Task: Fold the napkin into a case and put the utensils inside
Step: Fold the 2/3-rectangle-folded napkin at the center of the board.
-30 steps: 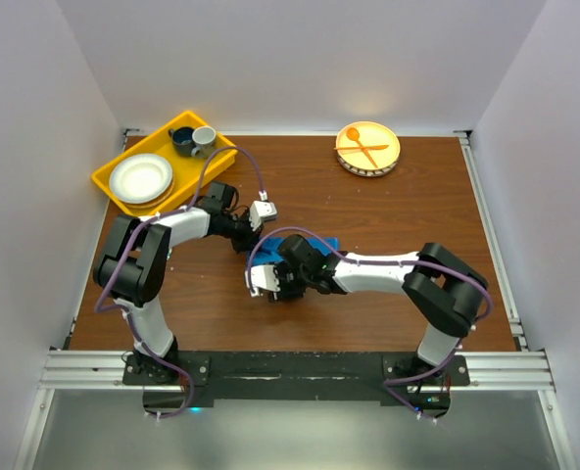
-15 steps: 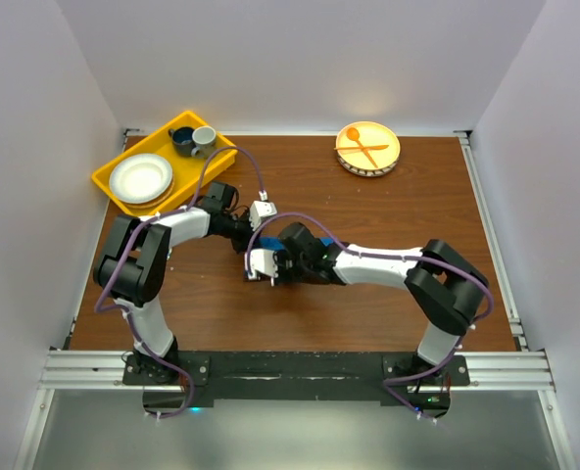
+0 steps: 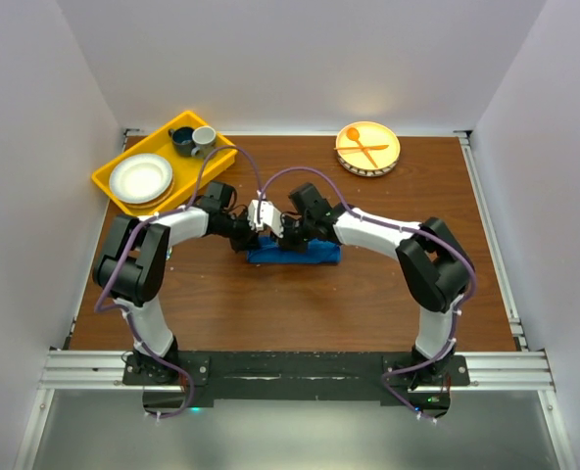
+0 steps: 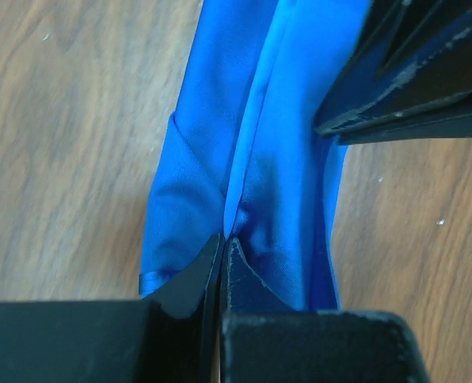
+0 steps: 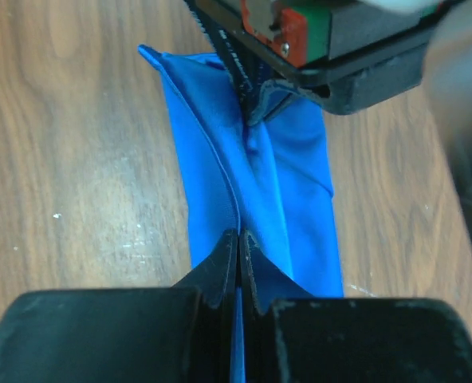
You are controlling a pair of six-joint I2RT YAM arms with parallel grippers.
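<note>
Holds a bright blue soft cloth napkin (image 3: 295,254) in the middle of the brown wooden desk (image 3: 388,304), folded now into a long thin strip. Pinches the fold line with the left tool (image 4: 222,244), shut tight on the cloth near one end. Pinches the same line with the right tool (image 5: 237,238), shut tight too, a little further along. Keeps both tools just beside each other, nose to nose over the strip.

Looked different a second ago: had the right tool lower down, at the near side of the cloth, with most of the blue hidden under the arm. Has since swung that tool up and across to meet the left one, pulling the near side over. Means one more fold likely done, and the case shape there or nearly there. Still needs letting go, and maybe a pat flat.

Shows an orange plastic spoon and knife (image 3: 363,149) on a round yellow plate (image 3: 391,153) at the far side, well apart, and these are the ones wanted.
</note>
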